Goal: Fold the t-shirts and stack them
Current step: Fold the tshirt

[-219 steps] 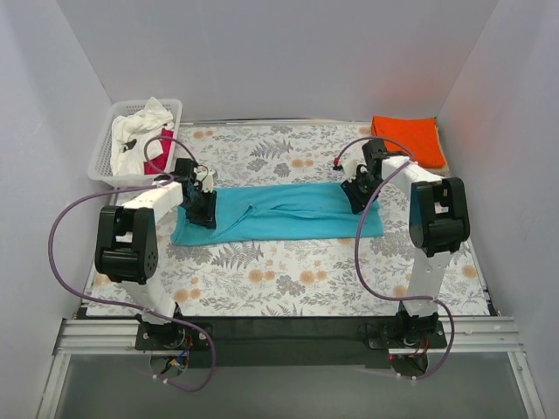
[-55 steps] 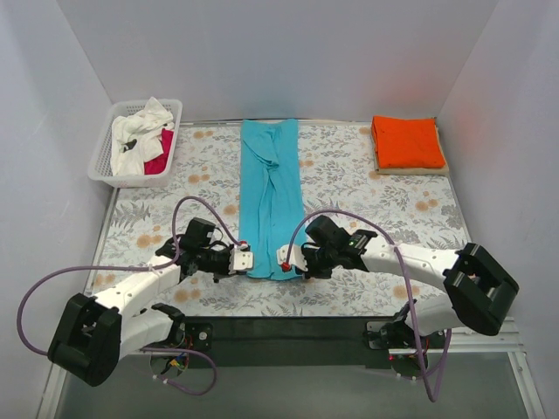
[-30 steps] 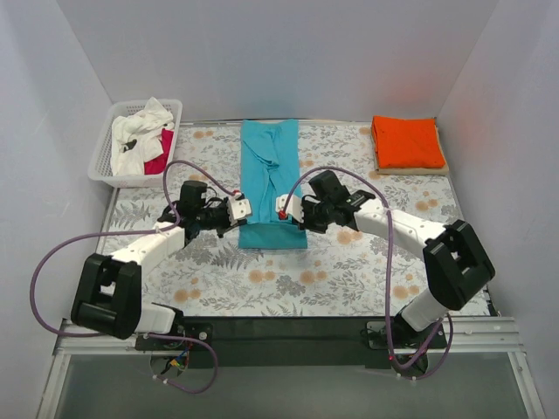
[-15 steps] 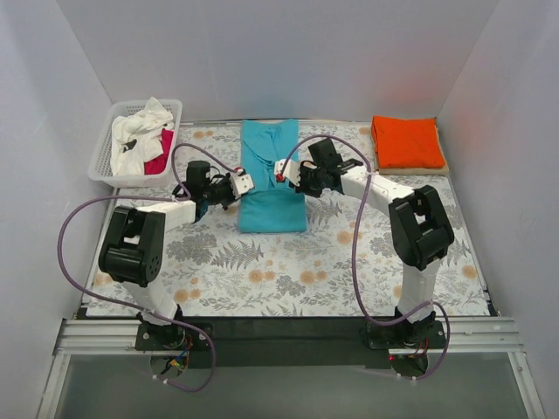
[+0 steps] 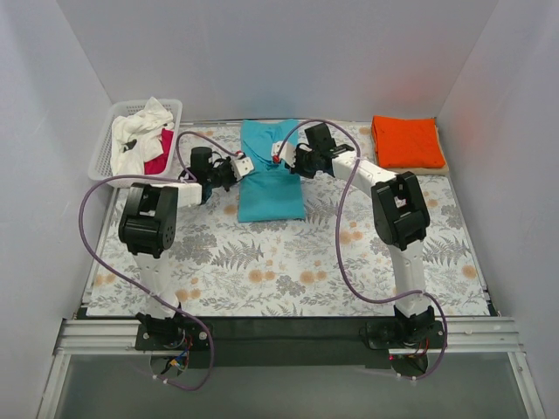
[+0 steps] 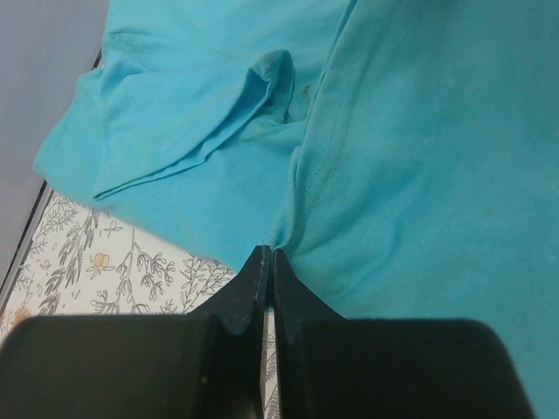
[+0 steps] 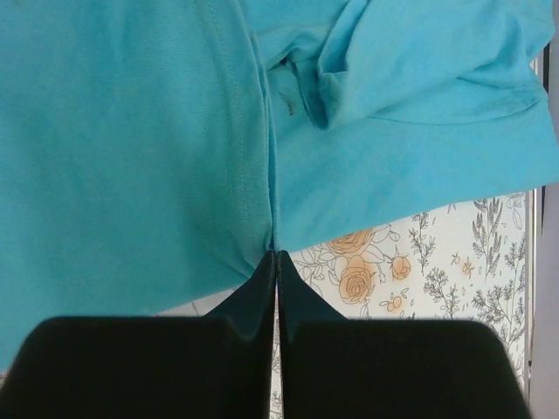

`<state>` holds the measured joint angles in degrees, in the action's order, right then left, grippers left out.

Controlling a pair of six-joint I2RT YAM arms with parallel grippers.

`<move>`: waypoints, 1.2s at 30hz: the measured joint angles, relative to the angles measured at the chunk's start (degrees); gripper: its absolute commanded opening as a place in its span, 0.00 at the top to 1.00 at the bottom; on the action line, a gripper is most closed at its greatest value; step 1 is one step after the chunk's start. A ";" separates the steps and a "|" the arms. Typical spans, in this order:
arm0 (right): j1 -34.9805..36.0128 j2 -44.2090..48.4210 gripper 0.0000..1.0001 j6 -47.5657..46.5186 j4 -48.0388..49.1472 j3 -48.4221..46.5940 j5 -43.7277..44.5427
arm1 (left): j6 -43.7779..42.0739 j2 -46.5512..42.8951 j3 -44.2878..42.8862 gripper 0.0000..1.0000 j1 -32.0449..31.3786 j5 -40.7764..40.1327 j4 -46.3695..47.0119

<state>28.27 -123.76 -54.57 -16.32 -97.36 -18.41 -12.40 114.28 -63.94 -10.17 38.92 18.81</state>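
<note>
The teal t-shirt (image 5: 271,188) lies folded over itself at the back middle of the floral mat. My left gripper (image 5: 241,167) is at its left edge and is shut on the teal cloth, as the left wrist view shows (image 6: 266,253). My right gripper (image 5: 281,159) is at its right side and is shut on the cloth edge, as the right wrist view shows (image 7: 275,255). Teal cloth fills both wrist views (image 6: 419,157) (image 7: 131,131), with a sleeve fold beyond the held edge. The folded orange t-shirt (image 5: 406,141) lies at the back right.
A white lattice basket (image 5: 101,153) stands at the back left, holding a crumpled white t-shirt (image 5: 140,129) and a red-pink one (image 5: 160,159). The floral mat (image 5: 288,262) covers the table. White walls close in the back and both sides.
Both grippers have carried the near hem of the teal shirt toward the back, folding it over itself. The long strip is now a shorter doubled shape.
</note>
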 measured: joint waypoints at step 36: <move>-1.51 -10.51 0.57 2.19 3.23 -8.55 2.78 | 2.64 9.92 -6.62 0.47 0.70 -6.47 7.91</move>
<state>26.76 -134.28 -52.38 -13.08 -105.91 -15.64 -9.76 124.20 -70.57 -9.47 32.45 26.72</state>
